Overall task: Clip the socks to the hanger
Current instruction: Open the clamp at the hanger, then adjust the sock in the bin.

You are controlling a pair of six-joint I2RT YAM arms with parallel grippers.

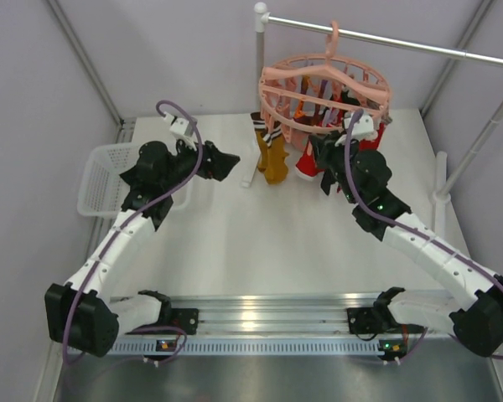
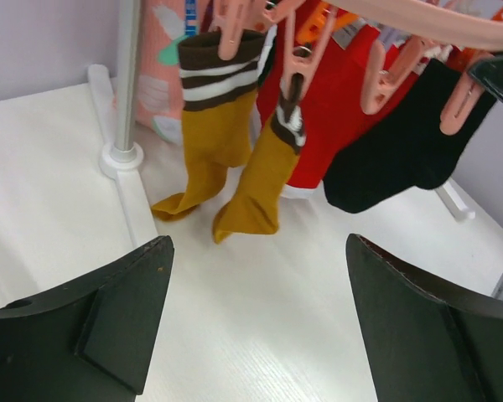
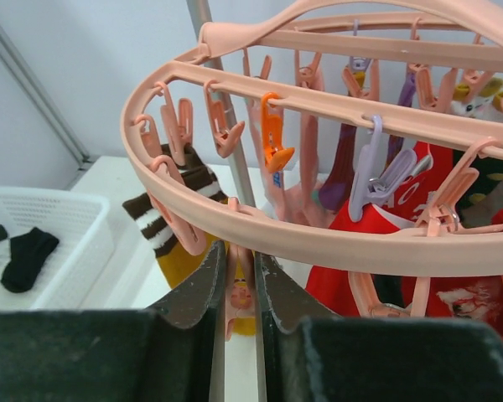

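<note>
Mustard socks (image 2: 218, 142) hang from the hanger (image 3: 235, 213); left claw (image 2: 258, 247) gapes.

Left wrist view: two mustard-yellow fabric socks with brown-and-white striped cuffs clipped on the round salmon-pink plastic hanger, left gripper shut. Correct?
Not quite. The left gripper is open, with nothing between its wide-apart fingers, as the left wrist view shows. The two mustard-yellow fabric socks are indeed clipped on the round salmon-pink plastic hanger.
</note>
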